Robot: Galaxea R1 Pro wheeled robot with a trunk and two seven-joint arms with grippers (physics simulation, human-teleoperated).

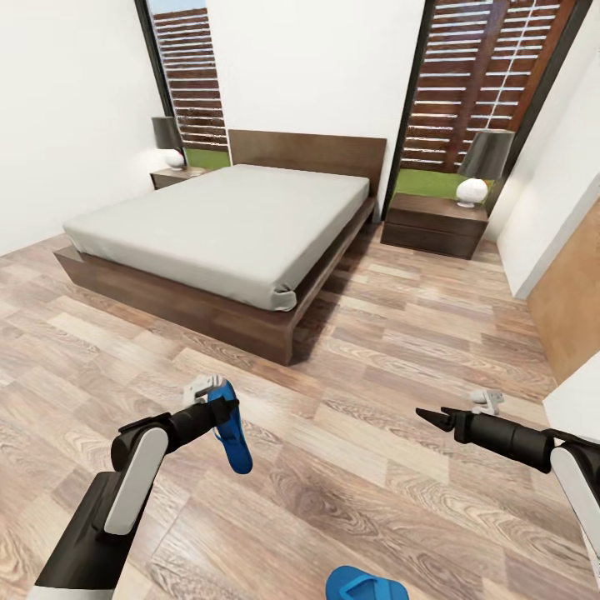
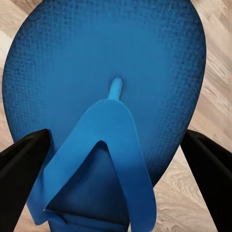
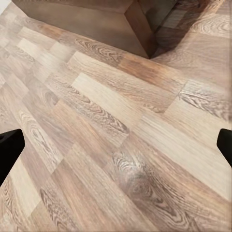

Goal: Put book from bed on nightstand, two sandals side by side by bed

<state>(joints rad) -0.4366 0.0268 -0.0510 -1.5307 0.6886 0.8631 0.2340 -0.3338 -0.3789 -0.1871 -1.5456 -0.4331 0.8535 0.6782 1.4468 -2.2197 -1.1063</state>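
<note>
My left gripper [image 1: 225, 410] is shut on one blue sandal [image 1: 234, 437], which hangs heel-down above the plank floor in front of the bed's [image 1: 225, 221] foot corner. In the left wrist view the sandal [image 2: 106, 77] lies between the black fingers [image 2: 24, 162]. The other blue sandal [image 1: 365, 583] lies on the floor at the near edge, between my arms. My right gripper [image 1: 428, 415] hovers open over bare planks; its fingertips [image 3: 9, 151] stand wide apart. Nightstands flank the bed, one left [image 1: 173, 177] and one right [image 1: 433, 223]. The book is out of view.
Each nightstand carries a lamp, left [image 1: 169, 142] and right [image 1: 482, 167]. Small white objects are mounted on the left gripper [image 1: 198, 388] and on the right gripper [image 1: 487, 402]. A wood panel [image 1: 575, 300] and white wall close the right side.
</note>
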